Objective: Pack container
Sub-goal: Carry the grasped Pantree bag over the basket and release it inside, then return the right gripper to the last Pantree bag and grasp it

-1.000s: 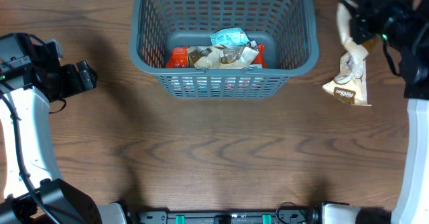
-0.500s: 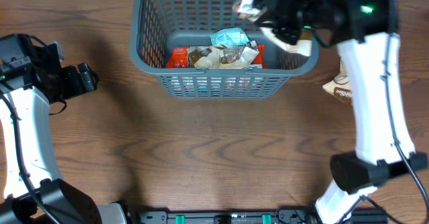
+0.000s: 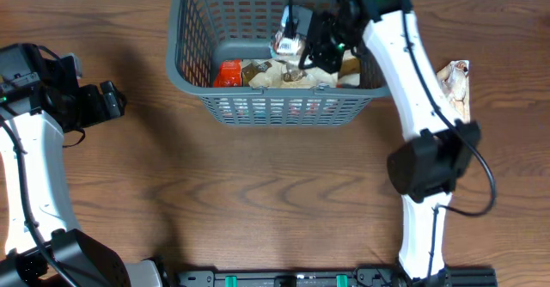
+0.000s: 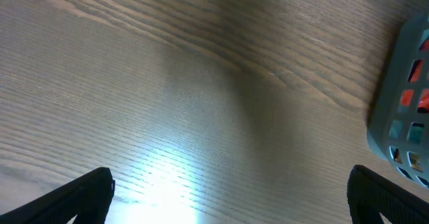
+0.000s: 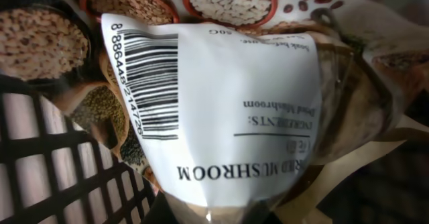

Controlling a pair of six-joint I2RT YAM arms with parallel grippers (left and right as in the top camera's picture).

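Note:
The dark grey lattice basket (image 3: pixel 193 72) stands at the table's far middle, holding several snack packets, one red (image 3: pixel 227 72). My right gripper (image 3: pixel 301 48) hangs over the basket's inside, shut on a mushroom packet (image 3: pixel 289 42) with a white barcode label, which fills the right wrist view (image 5: pixel 221 103). Basket lattice (image 5: pixel 60 163) shows beneath it. My left gripper (image 3: pixel 110 100) is open and empty over bare wood at the left; its wrist view shows the basket's corner (image 4: pixel 402 117).
A brown and white snack packet (image 3: pixel 455 85) lies on the table right of the basket, beside my right arm. The wooden table (image 3: pixel 275 192) stretches in front of the basket.
My right arm swung left from beside the basket to over its inside, carrying the mushroom packet. The left arm has not moved.

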